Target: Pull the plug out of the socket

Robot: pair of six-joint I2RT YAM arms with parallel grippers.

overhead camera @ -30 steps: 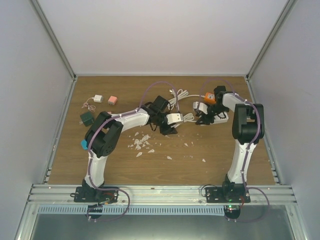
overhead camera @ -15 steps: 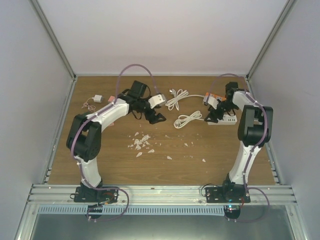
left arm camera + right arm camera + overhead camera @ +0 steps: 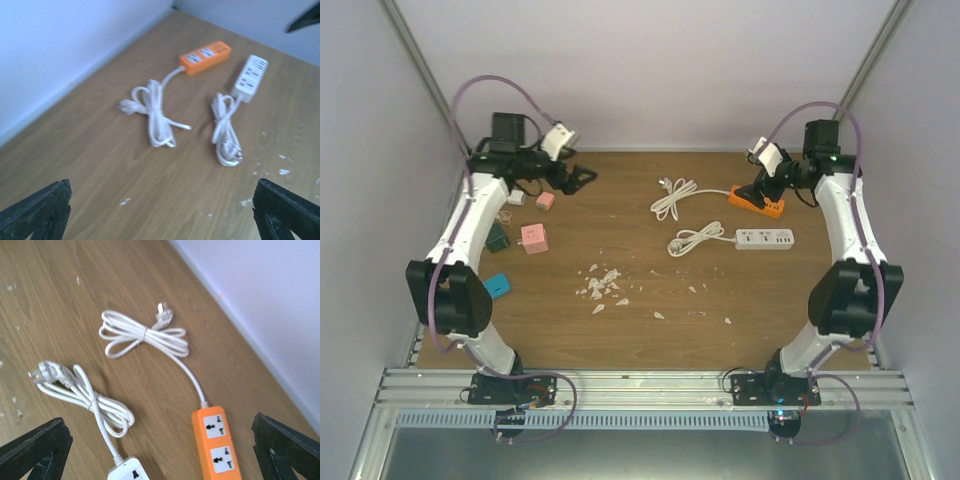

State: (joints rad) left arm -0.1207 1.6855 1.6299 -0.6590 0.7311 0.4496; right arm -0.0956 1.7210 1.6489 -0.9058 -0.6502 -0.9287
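The white socket strip [image 3: 765,239] is lying flat on the counter [image 3: 650,340], apparently with nothing plugged in. Its plug [image 3: 42,371] is lying free beside its coiled cord [image 3: 95,400].

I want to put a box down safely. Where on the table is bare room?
Free: the near edge of the table, below the crumbs; also between the pink cube and the coiled cords. Crowded: the left side with small adapters, the right around both power strips.

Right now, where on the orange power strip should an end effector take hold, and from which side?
Probably across its narrow width at mid-body, coming straight down. The orange power strip lies flat, sockets up, with long parallel sides; its cord leaves one end, and the white power strip lies apart.
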